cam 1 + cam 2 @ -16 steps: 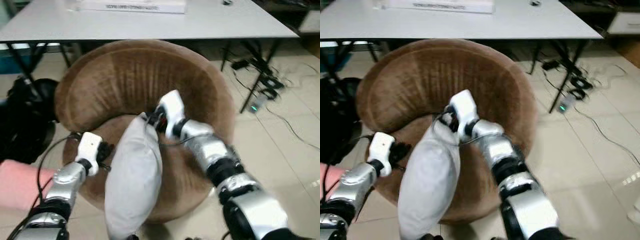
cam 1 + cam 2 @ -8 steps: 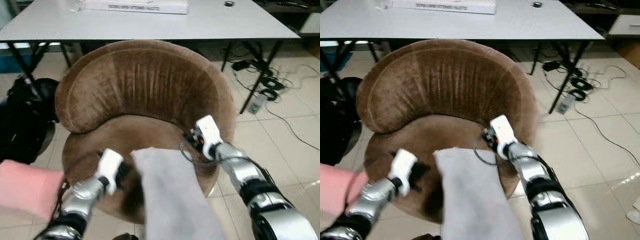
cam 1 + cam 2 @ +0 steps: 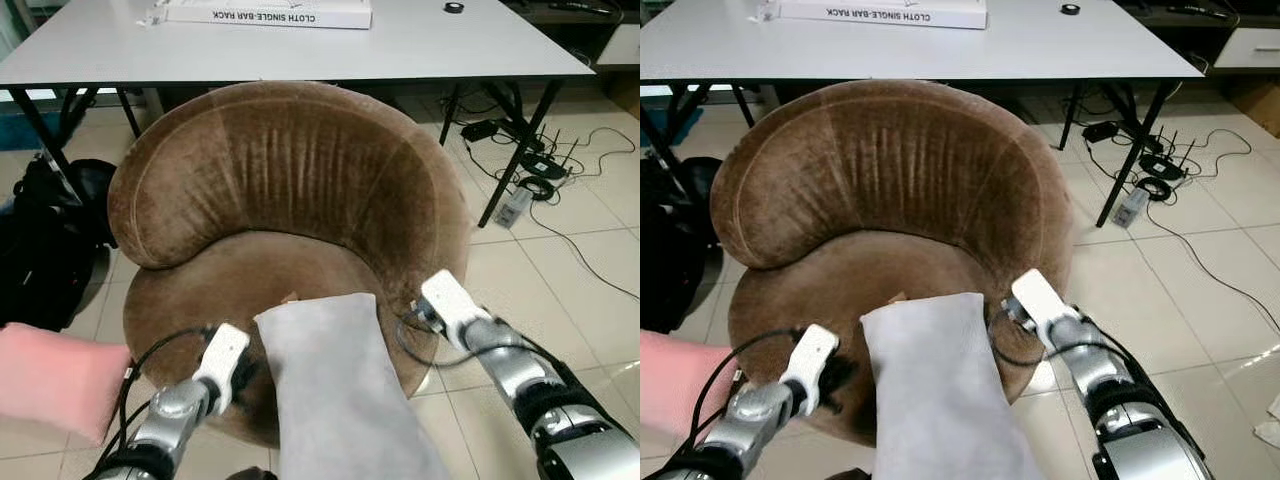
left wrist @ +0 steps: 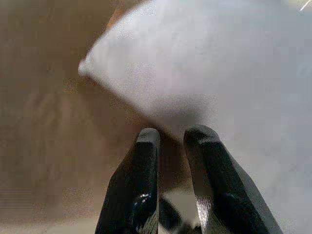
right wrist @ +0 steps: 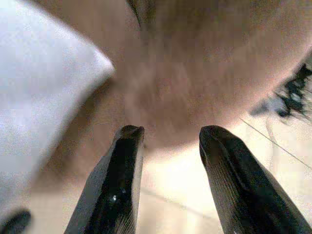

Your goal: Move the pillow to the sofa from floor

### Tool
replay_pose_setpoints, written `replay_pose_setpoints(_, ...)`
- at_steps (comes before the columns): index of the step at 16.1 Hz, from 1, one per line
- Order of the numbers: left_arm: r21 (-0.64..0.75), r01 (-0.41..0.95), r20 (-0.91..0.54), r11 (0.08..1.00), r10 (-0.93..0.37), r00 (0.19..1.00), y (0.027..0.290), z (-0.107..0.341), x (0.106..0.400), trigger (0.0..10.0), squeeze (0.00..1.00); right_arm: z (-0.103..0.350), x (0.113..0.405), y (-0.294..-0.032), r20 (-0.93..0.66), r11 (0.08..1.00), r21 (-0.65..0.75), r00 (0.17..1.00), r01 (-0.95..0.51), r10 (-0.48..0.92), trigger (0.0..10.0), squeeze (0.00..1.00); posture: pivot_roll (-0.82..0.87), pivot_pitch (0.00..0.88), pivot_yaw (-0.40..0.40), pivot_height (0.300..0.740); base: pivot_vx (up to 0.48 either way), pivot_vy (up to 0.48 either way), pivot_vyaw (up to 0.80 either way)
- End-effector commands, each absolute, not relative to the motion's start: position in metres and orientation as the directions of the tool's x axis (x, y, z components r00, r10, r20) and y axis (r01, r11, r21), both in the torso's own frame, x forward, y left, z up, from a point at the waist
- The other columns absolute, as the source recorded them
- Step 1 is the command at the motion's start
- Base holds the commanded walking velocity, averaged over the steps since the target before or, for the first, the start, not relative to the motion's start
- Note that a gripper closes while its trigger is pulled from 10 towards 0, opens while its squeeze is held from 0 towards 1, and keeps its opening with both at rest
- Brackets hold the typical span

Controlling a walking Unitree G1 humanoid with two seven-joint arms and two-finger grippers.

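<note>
Between the narrow left pincer [image 4: 171,139] and gaping right pincer [image 5: 168,134] lies the pillow [image 3: 335,385]; unheld.

The grey pillow [image 3: 335,385] is cut by the bottom edge; the pink cushion [image 3: 55,378] by the left edge; both wrist views are blurred.

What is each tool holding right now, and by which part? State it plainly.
Nothing. The left tool and right tool are both free of the grey pillow, which lies on the brown sofa seat, overhanging its front edge.
</note>
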State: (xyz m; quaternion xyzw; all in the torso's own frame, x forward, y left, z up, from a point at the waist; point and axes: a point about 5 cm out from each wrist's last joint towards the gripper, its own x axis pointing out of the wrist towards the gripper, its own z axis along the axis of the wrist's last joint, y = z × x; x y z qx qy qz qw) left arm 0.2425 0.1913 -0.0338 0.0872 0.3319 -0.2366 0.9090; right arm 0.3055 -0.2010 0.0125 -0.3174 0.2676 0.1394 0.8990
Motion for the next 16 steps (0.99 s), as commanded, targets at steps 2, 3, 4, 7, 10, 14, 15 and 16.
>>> replay_pose_setpoints(2, 0.006, 0.453, -0.708, 0.892, -0.316, 0.631, 0.204, -0.044, 0.229, 10.0, 1.00, -0.002, 0.290, -0.218, -0.616, 0.743, -0.536, 0.787, -0.400, -0.021, 10.0, 0.39, -0.01, 0.033, 0.014, 0.740, 0.000, 0.000, 0.00)
replay_pose_setpoints(3, 0.021, 0.432, -0.726, 0.901, -0.284, 0.626, 0.210, -0.047, 0.223, 10.0, 1.00, -0.008, 0.283, -0.222, -0.639, 0.755, -0.525, 0.768, -0.392, -0.045, 10.0, 1.00, 0.00, 0.046, 0.018, 0.740, 0.000, 0.000, 0.00)
replay_pose_setpoints(4, 0.024, 0.415, -0.736, 0.910, -0.265, 0.623, 0.213, -0.050, 0.219, 10.0, 1.00, -0.012, 0.279, -0.225, -0.651, 0.757, -0.524, 0.757, -0.389, -0.062, 10.0, 1.00, 0.01, 0.056, 0.019, 0.740, 0.000, 0.000, 0.00)
replay_pose_setpoints(7, 0.038, 0.415, -0.737, 0.909, -0.255, 0.626, 0.214, -0.051, 0.218, 10.0, 1.00, -0.018, 0.270, -0.233, -0.656, 0.768, -0.543, 0.742, -0.338, -0.138, 10.0, 1.00, 0.02, 0.101, 0.024, 0.740, 0.000, 0.000, 0.00)
replay_pose_setpoints(10, 0.103, 0.447, -0.719, 0.888, -0.244, 0.651, 0.216, -0.045, 0.224, 10.0, 1.00, -0.020, 0.267, -0.237, -0.652, 0.773, -0.550, 0.741, -0.316, -0.161, 10.0, 0.98, 0.02, 0.158, 0.041, 0.740, 0.000, 0.000, 0.00)
replay_pose_setpoints(14, 0.141, 0.441, -0.729, 0.886, -0.208, 0.652, 0.232, -0.041, 0.225, 10.0, 0.00, -0.021, 0.264, -0.241, -0.645, 0.751, -0.578, 0.742, -0.321, -0.180, 10.0, 0.00, 0.01, 0.242, 0.051, 0.740, 0.000, 0.000, 0.00)
replay_pose_setpoints(15, 0.135, 0.444, -0.733, 0.886, -0.213, 0.646, 0.233, -0.042, 0.222, 10.0, 0.00, -0.020, 0.264, -0.243, -0.637, 0.734, -0.597, 0.748, -0.324, -0.188, 10.0, 0.00, 0.01, 0.256, 0.045, 0.740, 0.000, 0.000, 0.00)
replay_pose_setpoints(16, 0.133, 0.444, -0.736, 0.886, -0.212, 0.643, 0.234, -0.043, 0.220, 10.0, 0.00, -0.019, 0.265, -0.244, -0.629, 0.718, -0.613, 0.753, -0.329, -0.193, 10.0, 0.00, 0.01, 0.266, 0.041, 0.740, 0.000, 0.000, 0.00)
